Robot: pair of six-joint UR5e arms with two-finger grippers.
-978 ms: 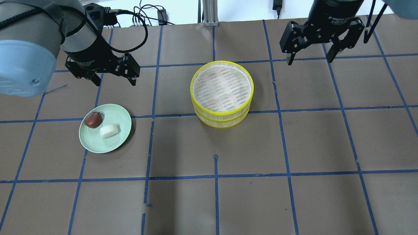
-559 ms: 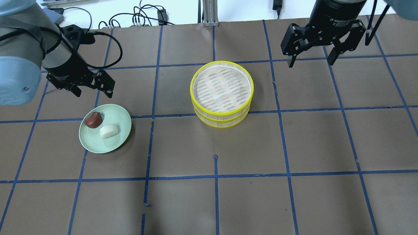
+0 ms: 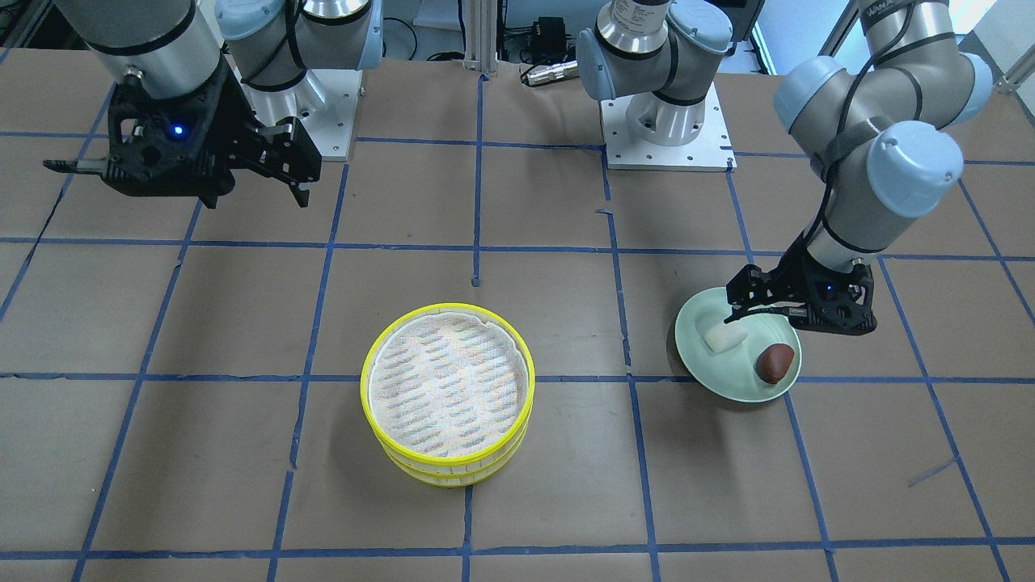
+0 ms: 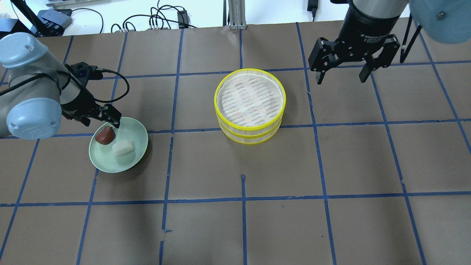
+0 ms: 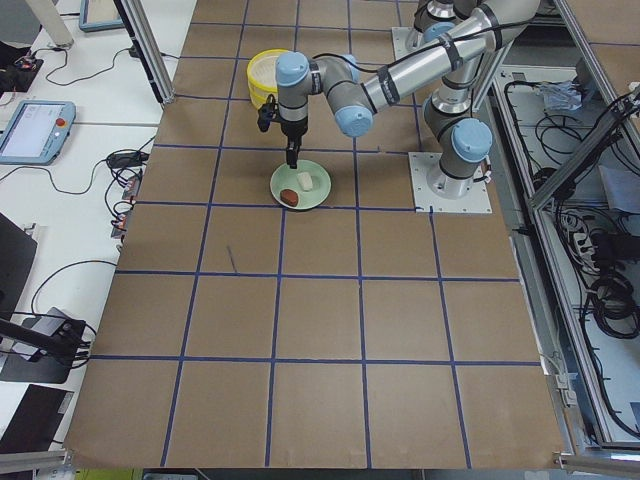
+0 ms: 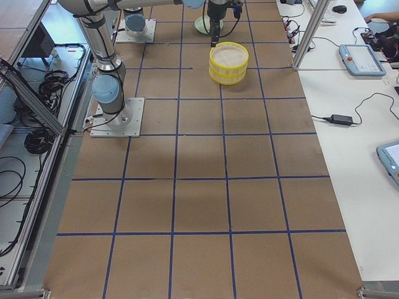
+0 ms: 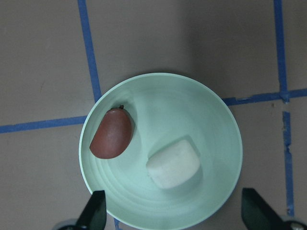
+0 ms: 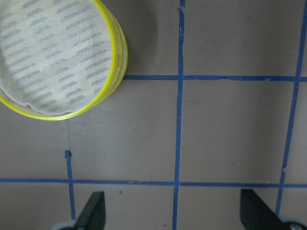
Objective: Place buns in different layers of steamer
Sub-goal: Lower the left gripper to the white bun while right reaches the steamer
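The two steamer layers are stacked at mid-table, yellow-rimmed, the top one empty; the stack also shows in the right wrist view. The white bun and the reddish-brown bun lie side by side on a pale green plate. My left gripper is open and empty, well above the plate. Its wrist view shows the brown bun and white bun between the open fingers. My right gripper is open and empty, above the table to the right of the steamer.
The table is brown paper with a blue tape grid. Cables and an aluminium post sit along the far edge. Both arm bases are bolted at the robot's side of the table.
My left gripper has moved left and down, to well above the plate. My right gripper has shifted slightly left. Buns and steamer have not moved.
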